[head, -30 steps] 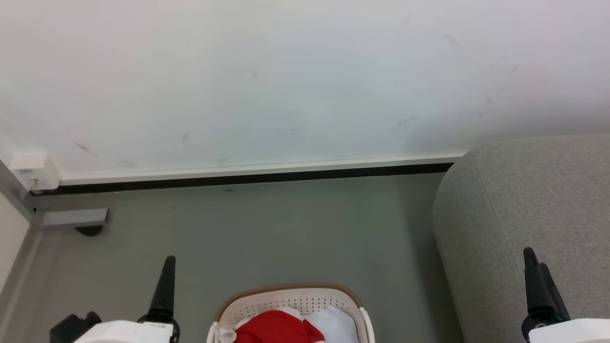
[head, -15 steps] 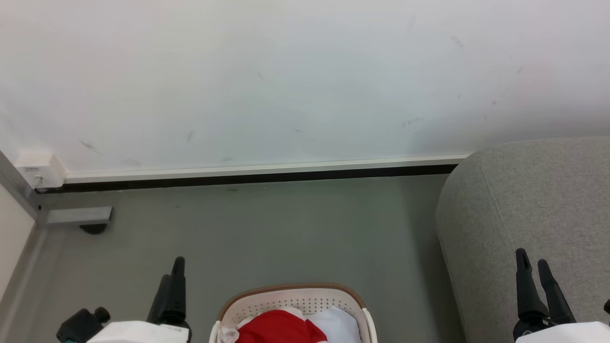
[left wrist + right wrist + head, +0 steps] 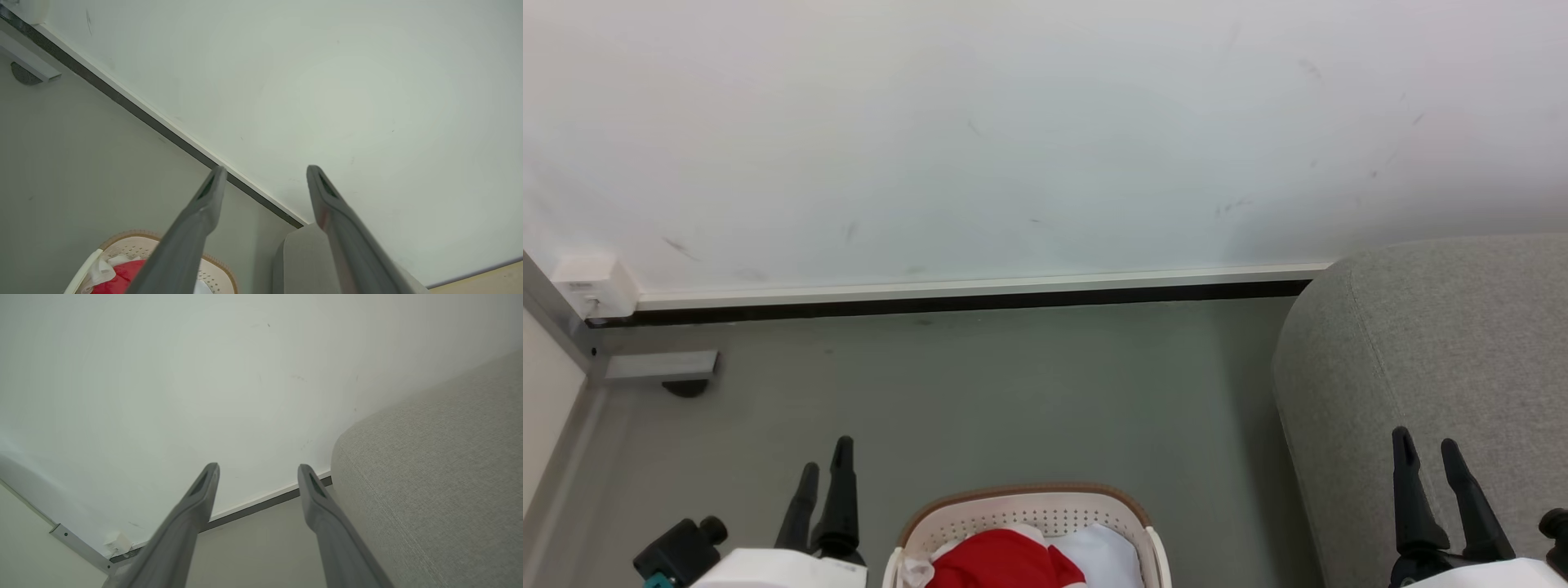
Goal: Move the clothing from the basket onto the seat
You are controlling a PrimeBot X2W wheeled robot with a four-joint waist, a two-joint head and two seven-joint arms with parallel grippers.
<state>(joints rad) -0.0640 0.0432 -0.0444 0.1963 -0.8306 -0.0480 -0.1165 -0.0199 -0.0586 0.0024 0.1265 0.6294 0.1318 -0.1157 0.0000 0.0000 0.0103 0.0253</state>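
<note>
Head view: the basket (image 3: 1021, 492) sits on the floor (image 3: 1013, 392) at bottom centre, cut off by the frame edge. Inside it lies the clothing (image 3: 996, 562), red and bunched, touching a white cloth (image 3: 1107, 555) on its right. The seat (image 3: 1437, 327) stands to the right, near the basket but apart from it, w/ nothing on the part that shows. The left claw (image 3: 826, 454) is raised over the floor just left of the basket, fingers wide apart, nothing btwn them. The right claw (image 3: 1425, 438) is in front of the seat's rounded end, fingers parted, holding nothing.

Left wrist view: 2 fingers spread wide – released. The gap is empty, w/ wall (image 3: 347, 81) and skirting (image 3: 122, 101) behind. Basket at lower left w/ the red clothing and a bit of white cloth in it. Seat's end at bottom centre.

Right wrist view: 2 fingers wide apart, released, nothing held. Seat takes the right side, wall and floor beyond.

Progress, as I judge it: 0 steps done – the clothing is in the basket, touched by neither claw, and neither claw is over the basket's mouth. Left to do:
- reach down into the basket
- grip the red item, not the white cloth
- lift it clear of the rim
- carry it right to the seat and let go
</note>
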